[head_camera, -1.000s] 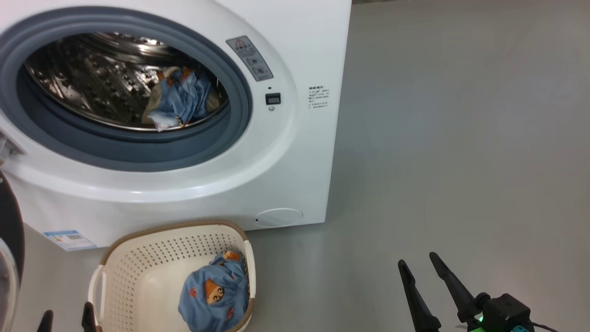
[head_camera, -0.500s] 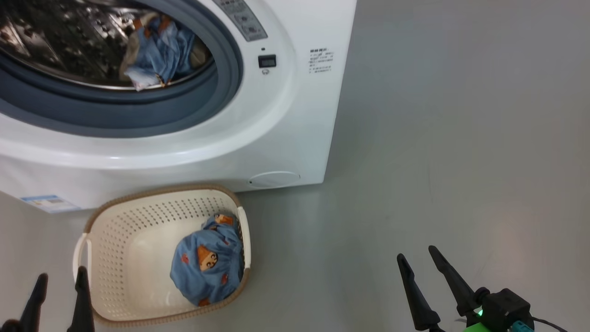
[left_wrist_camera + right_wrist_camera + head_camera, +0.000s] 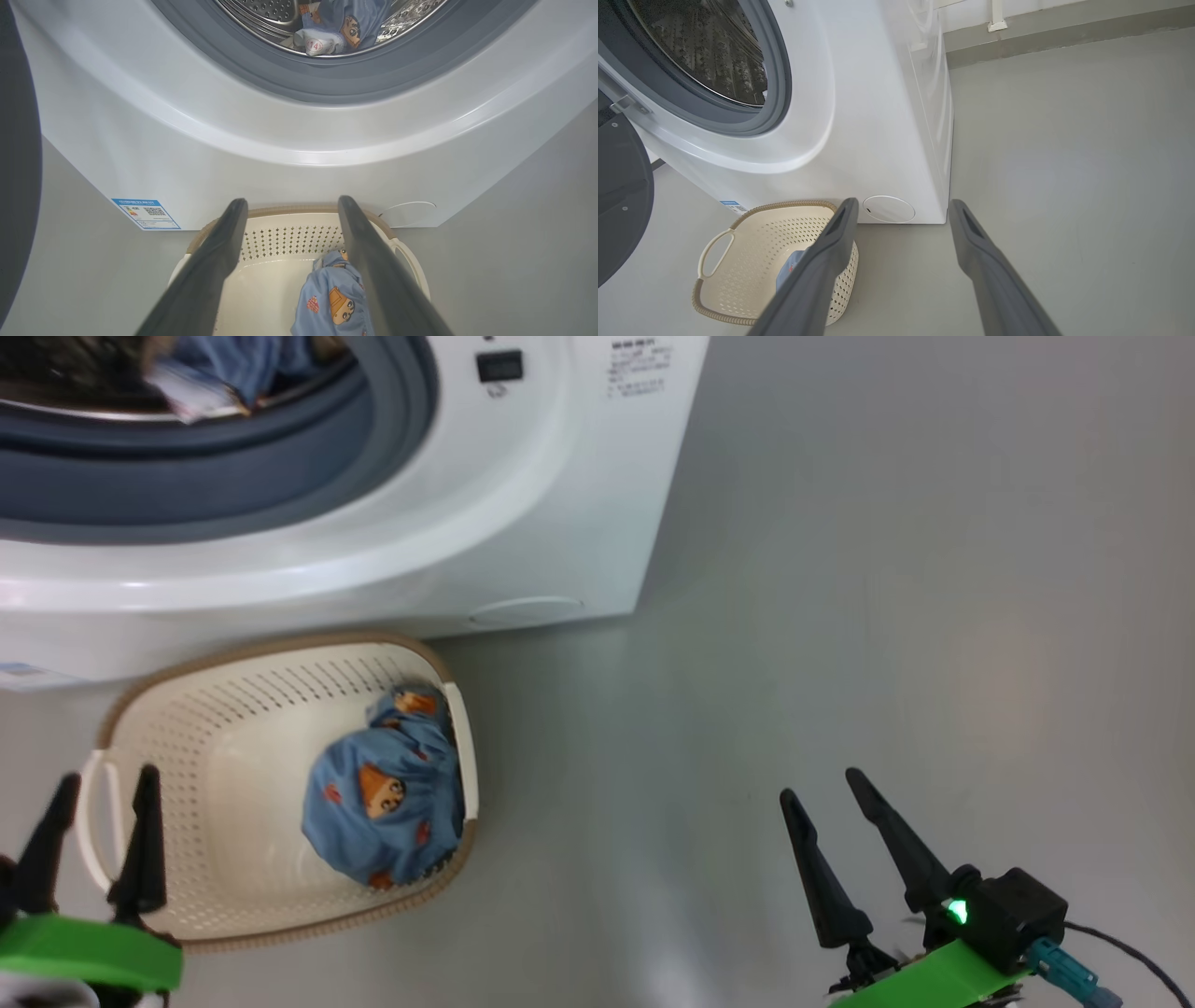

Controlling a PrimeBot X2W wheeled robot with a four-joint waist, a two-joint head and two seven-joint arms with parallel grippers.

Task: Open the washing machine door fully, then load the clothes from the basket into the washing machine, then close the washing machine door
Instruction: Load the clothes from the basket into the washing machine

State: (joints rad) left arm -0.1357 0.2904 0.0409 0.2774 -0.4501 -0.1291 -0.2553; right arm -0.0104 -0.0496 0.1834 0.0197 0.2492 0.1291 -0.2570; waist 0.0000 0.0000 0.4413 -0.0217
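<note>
The washing machine [image 3: 523, 504] stands with its door [image 3: 621, 205] swung wide open on the left. One blue bear-print garment [image 3: 336, 28] lies in the steel drum. The other garment [image 3: 383, 793] lies bunched at the right end of the cream basket [image 3: 233, 672], on the floor in front of the machine. My left gripper [image 3: 105, 782] is open and empty above the basket's left handle. In the left wrist view that left gripper [image 3: 292, 201] looks along the basket [image 3: 285, 238] toward the machine. My right gripper [image 3: 820, 784] is open and empty over bare floor, well right of the basket.
Grey floor [image 3: 887, 569] spreads to the right of the machine. A round white cap [image 3: 888, 208] sits low on the machine's front, and a blue label sticker [image 3: 145, 213] at its lower left. A wall base [image 3: 1064, 28] runs behind.
The head camera has tilted down, so the machine has slid up the picture and the basket sits higher. My left gripper reaches further into view beside the basket's handle. Both grippers stay open.
</note>
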